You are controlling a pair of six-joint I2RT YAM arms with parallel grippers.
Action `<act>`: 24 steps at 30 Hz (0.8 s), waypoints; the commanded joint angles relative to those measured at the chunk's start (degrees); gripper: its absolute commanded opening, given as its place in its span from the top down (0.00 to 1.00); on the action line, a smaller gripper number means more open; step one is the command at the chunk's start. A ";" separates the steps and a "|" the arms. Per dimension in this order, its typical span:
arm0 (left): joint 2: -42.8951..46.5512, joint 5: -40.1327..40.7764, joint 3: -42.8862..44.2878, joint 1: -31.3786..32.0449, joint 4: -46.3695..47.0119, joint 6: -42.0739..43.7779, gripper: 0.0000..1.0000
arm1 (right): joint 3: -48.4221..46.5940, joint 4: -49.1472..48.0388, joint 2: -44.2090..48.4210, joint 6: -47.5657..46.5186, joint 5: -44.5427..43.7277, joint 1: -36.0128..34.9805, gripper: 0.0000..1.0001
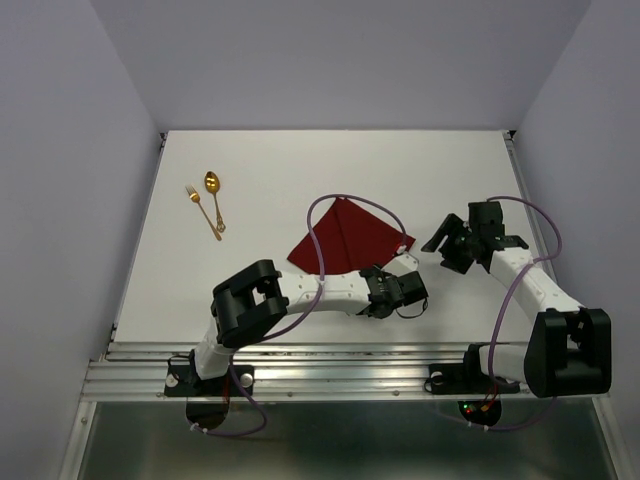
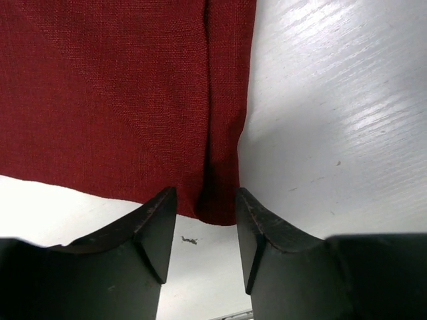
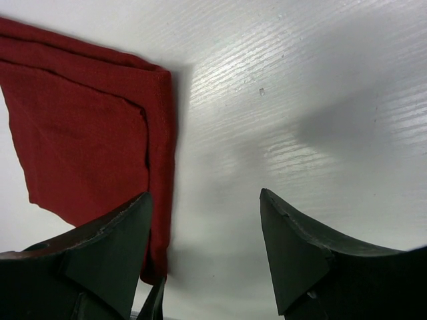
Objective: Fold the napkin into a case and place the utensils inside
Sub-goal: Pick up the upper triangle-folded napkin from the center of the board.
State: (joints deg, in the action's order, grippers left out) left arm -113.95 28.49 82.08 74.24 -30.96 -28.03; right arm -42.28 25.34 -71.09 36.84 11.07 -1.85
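Operator: What worries you most here?

Spotter: Your left gripper [image 2: 205, 200] has its fingers parted around the near corner of the napkin [image 2: 120, 87], not clamped on it as far as I can see. The cloth is soft and limp. If you close too shallow, you may catch only the top layer, and the folded edge [image 2: 223, 100] would peel open as you lift.

Operator: And the other side?

Spotter: Your right gripper [image 3: 205, 195] stands wide with nothing between its fingers, just beside the cloth's right side. Lower it there and one finger could snag that side and drag the whole piece across the white table [image 1: 260, 160]. The table looks smooth and slick, so nothing would hold the cloth back.

Operator: Where does everything sit?

Spotter: The napkin lies mid-table, partly folded. It is a dark red woven square with a doubled strip along one side. The spoon [image 1: 216, 205] and fork [image 1: 203, 212] lie well apart from it at the far left. They are thin, hard and shiny gold, so they are likely to slip out if your folds end up loose.
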 commanded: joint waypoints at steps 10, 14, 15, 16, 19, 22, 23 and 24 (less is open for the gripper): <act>-1.10 -0.01 -2.81 0.47 3.36 2.10 0.49 | -1.40 -0.29 0.25 -0.80 1.67 0.44 0.28; -2.06 -0.10 -3.33 0.47 3.71 2.19 0.51 | -1.58 -0.47 -0.10 -0.81 1.85 0.44 0.28; -2.50 0.07 -3.51 0.38 3.71 2.28 0.53 | -1.66 -0.47 -0.01 -0.80 1.76 0.44 0.28; -2.68 0.51 -3.68 0.47 3.63 2.28 0.54 | -1.66 -0.47 -0.10 -0.80 1.76 0.44 0.28; -3.29 1.13 -4.12 0.47 3.63 2.37 0.58 | -1.49 -0.64 -0.01 -0.63 1.76 0.44 0.28; -3.82 1.39 -4.83 0.30 3.98 2.54 0.62 | -1.22 -0.65 -0.01 -0.63 1.76 0.44 0.28; -4.17 1.39 -5.00 0.29 4.06 2.63 0.63 | -1.22 -0.65 0.16 -0.63 1.76 0.44 0.28; -4.35 1.31 -5.18 0.38 4.07 2.72 0.66 | -1.22 -0.65 0.16 -0.54 1.76 0.44 0.28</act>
State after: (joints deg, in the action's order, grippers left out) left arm -115.85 29.19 79.33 74.52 -25.54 -25.78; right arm -42.28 25.32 -71.33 36.84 12.47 -1.85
